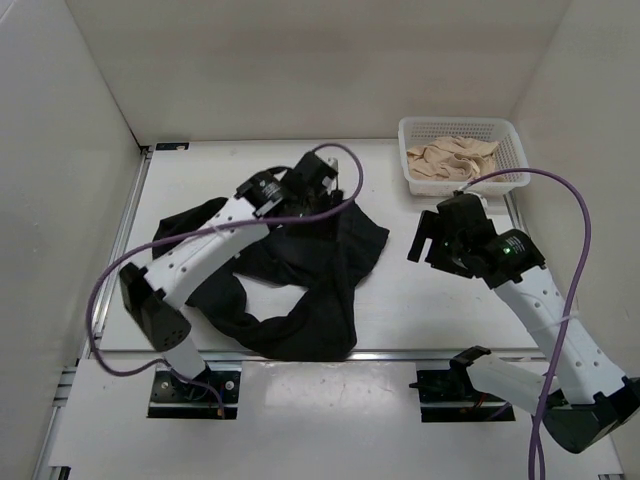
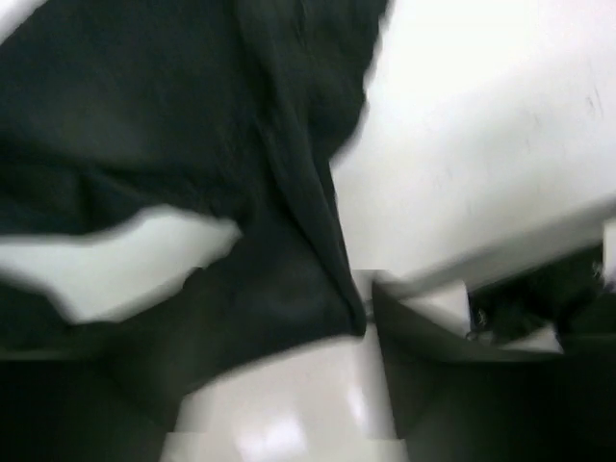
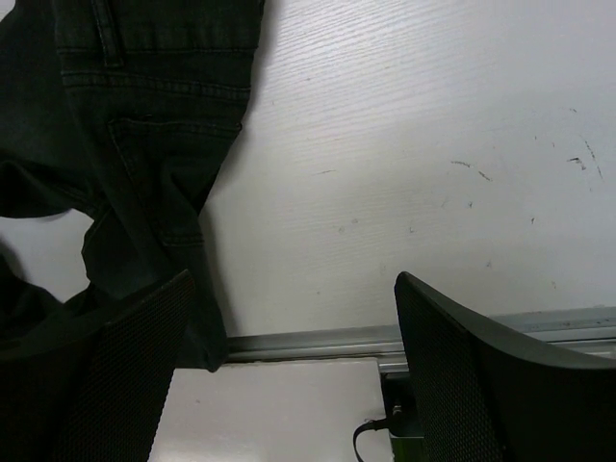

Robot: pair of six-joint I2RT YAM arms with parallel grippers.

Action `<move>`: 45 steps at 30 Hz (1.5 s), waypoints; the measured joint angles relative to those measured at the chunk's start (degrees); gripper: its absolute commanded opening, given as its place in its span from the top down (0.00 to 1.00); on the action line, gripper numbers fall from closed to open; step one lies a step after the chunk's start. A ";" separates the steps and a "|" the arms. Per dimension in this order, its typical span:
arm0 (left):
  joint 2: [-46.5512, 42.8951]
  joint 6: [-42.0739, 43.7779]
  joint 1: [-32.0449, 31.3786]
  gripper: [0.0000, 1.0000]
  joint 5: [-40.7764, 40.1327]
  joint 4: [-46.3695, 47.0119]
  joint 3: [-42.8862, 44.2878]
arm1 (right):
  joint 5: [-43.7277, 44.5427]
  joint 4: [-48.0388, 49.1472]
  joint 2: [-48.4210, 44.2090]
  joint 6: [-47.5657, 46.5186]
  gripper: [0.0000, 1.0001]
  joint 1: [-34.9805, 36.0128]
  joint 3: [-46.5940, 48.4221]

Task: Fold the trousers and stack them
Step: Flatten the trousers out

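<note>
A white basket [image 1: 460, 122] at the far right corner of the tabletop [image 1: 430, 310] holds crumpled beige cloth [image 1: 452, 160]; the trousers [image 1: 310, 280] lie bunched from centre to near edge; the left gripper [image 1: 306, 180] hangs over them, its jaws open; the right gripper [image 3: 294, 289] is spread wide, empty.

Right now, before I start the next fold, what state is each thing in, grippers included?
trousers: unfolded, lying crumpled on the table.
left gripper: over the trousers; the wrist view is blurred, but the jaws are open.
right gripper: open and empty, above bare table beside the trousers.
basket: upright at the table's far right corner, holding cloth.
beige cloth: bunched inside the basket.
</note>
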 measured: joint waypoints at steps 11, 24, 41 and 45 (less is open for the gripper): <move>39.30 2.40 6.29 0.53 7.67 3.13 24.30 | 1.84 -4.31 -8.48 0.66 0.10 0.00 0.09; 37.18 3.52 1.66 0.48 18.84 3.43 36.96 | 14.03 -14.10 -12.22 3.61 0.13 -0.02 13.49; 11.52 3.98 12.55 0.81 17.53 4.37 15.39 | 5.35 -7.65 -13.25 9.27 0.01 -0.26 -13.09; -4.15 -0.33 17.73 0.16 5.31 2.58 -0.74 | -2.43 -1.09 -9.73 8.94 0.00 -0.26 -18.97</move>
